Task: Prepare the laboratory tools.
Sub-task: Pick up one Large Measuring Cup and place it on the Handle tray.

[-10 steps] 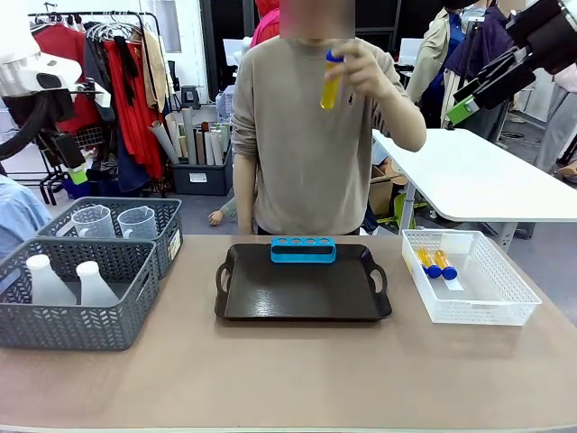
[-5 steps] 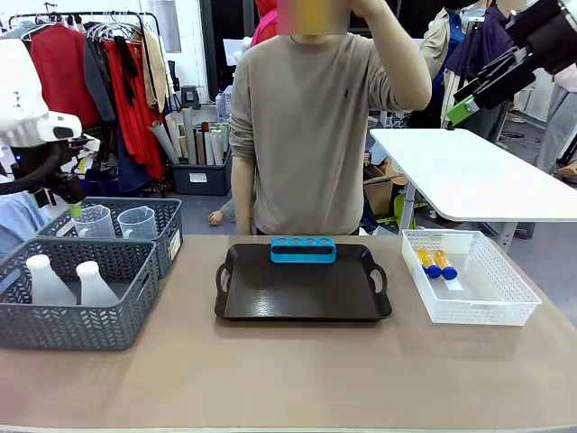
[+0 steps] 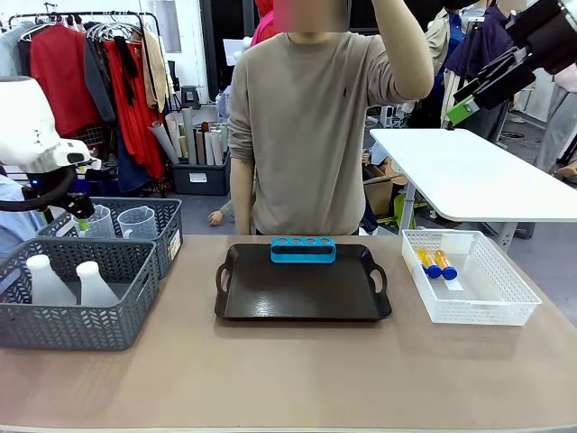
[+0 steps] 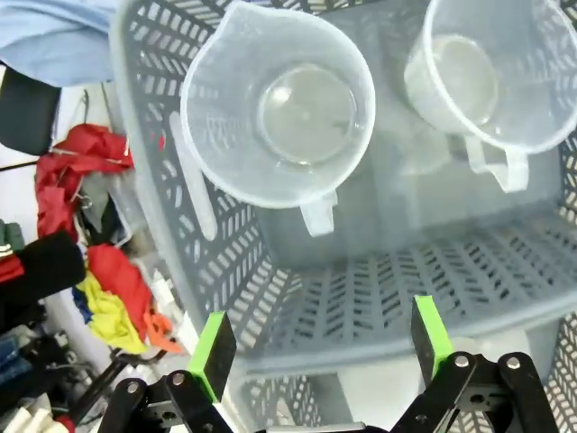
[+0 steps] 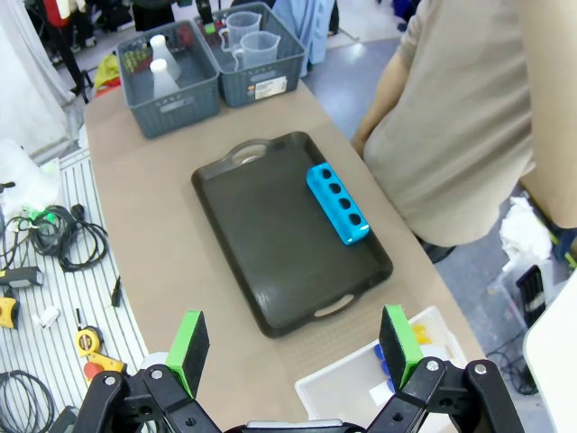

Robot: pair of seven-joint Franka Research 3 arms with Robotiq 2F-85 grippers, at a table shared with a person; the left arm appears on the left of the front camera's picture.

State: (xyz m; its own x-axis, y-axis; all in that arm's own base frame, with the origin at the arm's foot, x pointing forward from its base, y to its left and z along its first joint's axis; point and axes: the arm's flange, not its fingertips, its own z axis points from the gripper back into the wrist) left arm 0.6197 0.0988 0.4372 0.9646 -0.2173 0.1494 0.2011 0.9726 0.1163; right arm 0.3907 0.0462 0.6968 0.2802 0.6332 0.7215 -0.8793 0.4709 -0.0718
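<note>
Beakers (image 4: 279,117) inside grey mesh basket (image 4: 379,302)

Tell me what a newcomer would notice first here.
The dark brown tray sits mid-table with a blue tube rack at its far edge. At the robot's left, the left hand hangs open above a clear measuring beaker in a grey mesh basket. Two blue-capped tubes of yellow-orange liquid lie in the white basket on the right.

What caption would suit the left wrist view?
Open left claw hovering above two clear measuring beakers standing in a grey mesh basket.
</note>
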